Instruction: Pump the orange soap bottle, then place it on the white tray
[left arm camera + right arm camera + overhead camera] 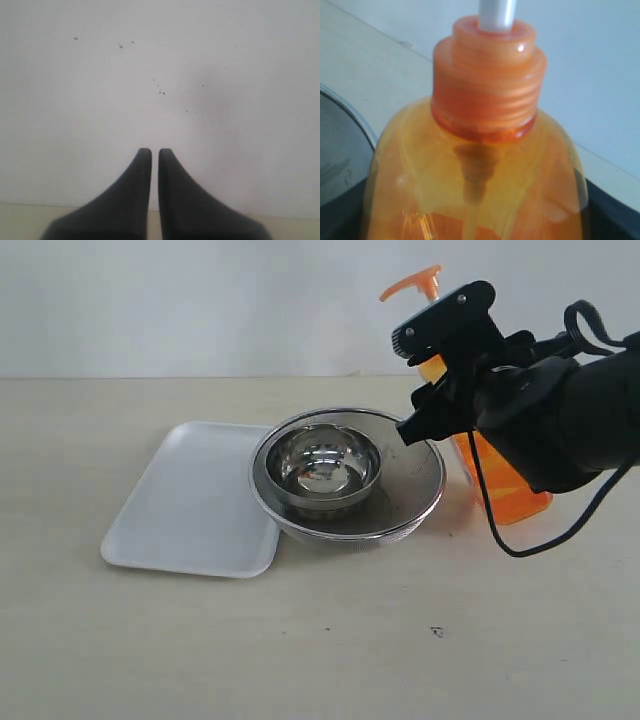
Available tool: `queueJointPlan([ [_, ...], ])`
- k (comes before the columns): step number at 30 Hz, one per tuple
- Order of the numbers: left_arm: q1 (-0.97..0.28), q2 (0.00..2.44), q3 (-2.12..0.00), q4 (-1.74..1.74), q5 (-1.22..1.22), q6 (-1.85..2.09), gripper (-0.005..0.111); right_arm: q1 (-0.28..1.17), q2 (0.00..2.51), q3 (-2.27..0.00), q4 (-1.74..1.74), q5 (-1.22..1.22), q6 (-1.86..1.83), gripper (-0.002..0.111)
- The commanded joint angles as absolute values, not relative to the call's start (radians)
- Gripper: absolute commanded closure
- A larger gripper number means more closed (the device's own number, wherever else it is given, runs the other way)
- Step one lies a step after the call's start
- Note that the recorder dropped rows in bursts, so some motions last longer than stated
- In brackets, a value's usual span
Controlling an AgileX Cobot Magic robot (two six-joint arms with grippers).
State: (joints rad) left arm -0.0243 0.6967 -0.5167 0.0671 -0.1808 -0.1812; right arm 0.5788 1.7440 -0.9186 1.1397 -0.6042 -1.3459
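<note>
Right gripper [420,380]: its two black fingers are closed on the shoulders of the orange soap bottle [500,480], one on each flank just below the threaded collar. The bottle leans slightly, just beside the mesh strainer [410,480] on that strainer's right. Whether the bottle's base rests on the table [300,640] cannot be told. The orange pump head [415,285] stands raised on its white stem, with the spout turned toward the strainer. A steel bowl [325,465] sits inside the strainer. The white tray [190,500] lies on the strainer's left side, its right edge tucked under the strainer's rim. Left gripper [155,152]: narrowed to a slit, holding nothing and facing a bare wall.

Hazards, as judged:
- An off-axis press on the pump may twist the smooth, curved bottle in the grip.
- A low carry toward the tray would strike the strainer or bowl.
- The overlapped tray edge leaves less landing area, so the bottle could topple on release.
</note>
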Motion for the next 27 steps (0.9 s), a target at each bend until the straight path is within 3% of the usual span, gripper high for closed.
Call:
queueJointPlan([
  [1, -0.021, 0.699, -0.524, 0.071, -0.233, -0.194, 0.102, 0.579, 1.730, -0.929, 1.119, -0.649, -1.343, 0.108],
  [13, -0.021, 0.737, -0.524, 0.305, -0.246, -0.242, 0.102, 0.579, 1.730, -0.929, 1.119, -0.669, -1.341, 0.108],
  [19, -0.021, 0.944, -0.543, 0.461, -0.493, -0.382, 0.102, 0.579, 1.730, -0.929, 1.119, -0.691, -1.341, 0.108],
  [27, -0.024, 1.242, -0.834, 0.991, -0.546, -0.821, 0.102, 0.579, 1.730, -0.929, 1.119, -0.677, -1.341, 0.108],
])
